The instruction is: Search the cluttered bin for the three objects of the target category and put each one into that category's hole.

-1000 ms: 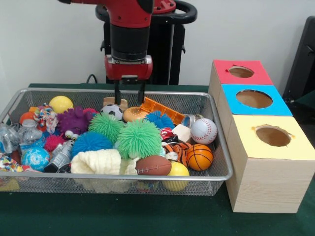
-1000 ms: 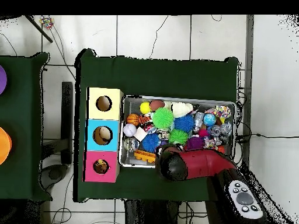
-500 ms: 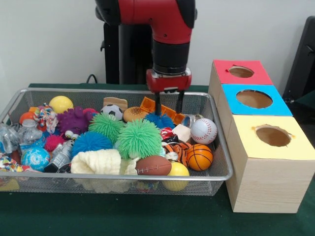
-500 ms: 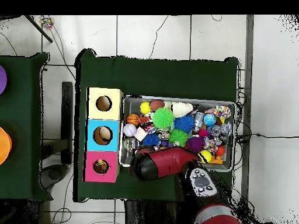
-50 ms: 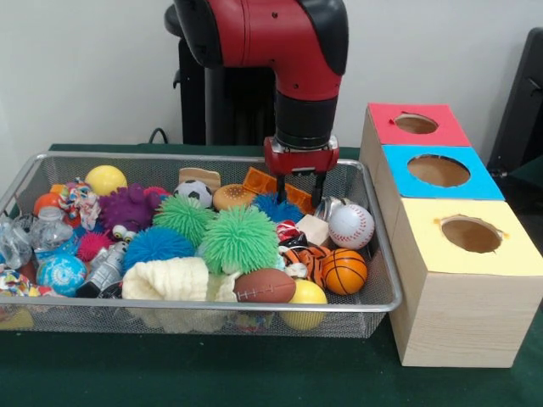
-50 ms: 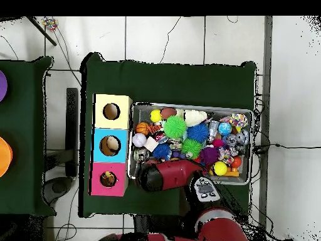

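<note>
End effector [image 5: 299,190] open above orange toy [image 5: 273,185], wire bin [image 5: 373,254] cluttered

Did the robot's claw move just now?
Yes. In the front view the claw went sideways along the bin's back wall, toward the red box.

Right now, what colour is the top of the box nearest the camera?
Yellow top, on the wooden box; clearest in the front view.

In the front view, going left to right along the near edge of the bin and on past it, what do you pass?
Blue patterned ball → cream cloth → toy football → yellow ball → basketball → yellow-topped box.
</note>
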Robot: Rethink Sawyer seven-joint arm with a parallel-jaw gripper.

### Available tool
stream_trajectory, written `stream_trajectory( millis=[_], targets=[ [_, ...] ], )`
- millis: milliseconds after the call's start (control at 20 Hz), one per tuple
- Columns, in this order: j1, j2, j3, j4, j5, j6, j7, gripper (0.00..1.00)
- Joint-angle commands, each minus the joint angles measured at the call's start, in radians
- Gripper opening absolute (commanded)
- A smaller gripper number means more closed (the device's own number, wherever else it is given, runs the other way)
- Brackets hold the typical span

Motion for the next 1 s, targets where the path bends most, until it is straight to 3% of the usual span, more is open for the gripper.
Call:
stream_trajectory(
  millis=[50, 550, 700, 850, 1000],
  targets=[
    [0.113, 0.126, -0.034, -0.216, 0.135, -0.085, 0.259, 1.00],
    [0.134, 0.172, -0.067, -0.298, 0.166, -0.120, 0.202, 1.00],
    [0.103, 0.124, -0.018, -0.270, 0.180, -0.041, 0.173, 1.00],
    [0.121, 0.061, -0.033, -0.260, 0.202, 0.091, 0.156, 1.00],
    [0.118, 0.011, -0.028, -0.249, 0.214, 0.151, 0.137, 1.00]
  ],
)
